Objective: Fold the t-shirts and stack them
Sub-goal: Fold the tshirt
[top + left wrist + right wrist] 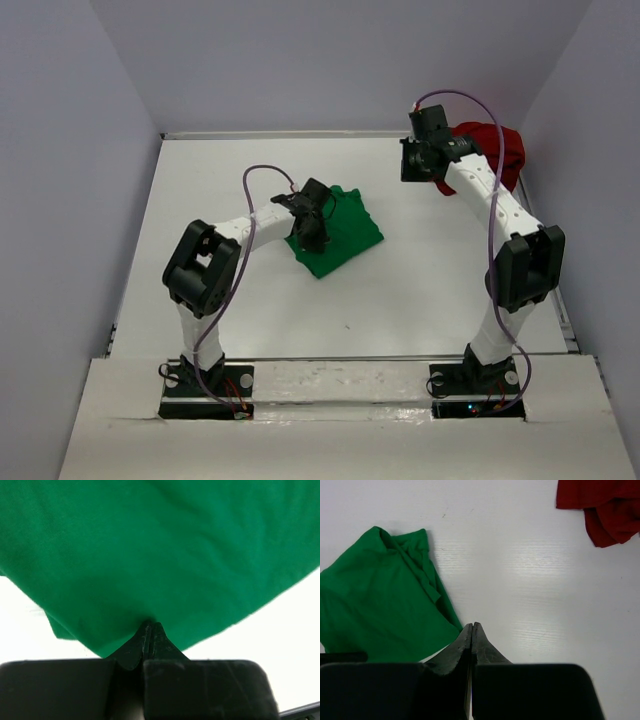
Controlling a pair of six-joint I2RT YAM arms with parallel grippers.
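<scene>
The green t-shirt lies as a compact folded square mid-table, a little left of centre. My left gripper is shut, and its tips rest against the shirt's near edge with no cloth visible between them. Green cloth fills most of the left wrist view. The dark red t-shirt lies crumpled in the far right corner. My right gripper hangs just left of it, shut and holding nothing, above bare table. Its view shows the green shirt at the left and the red shirt at the top right.
The white table is boxed in by grey walls at the left, back and right. Both arm bases stand on the near edge, each with a purple cable looping over the arm.
</scene>
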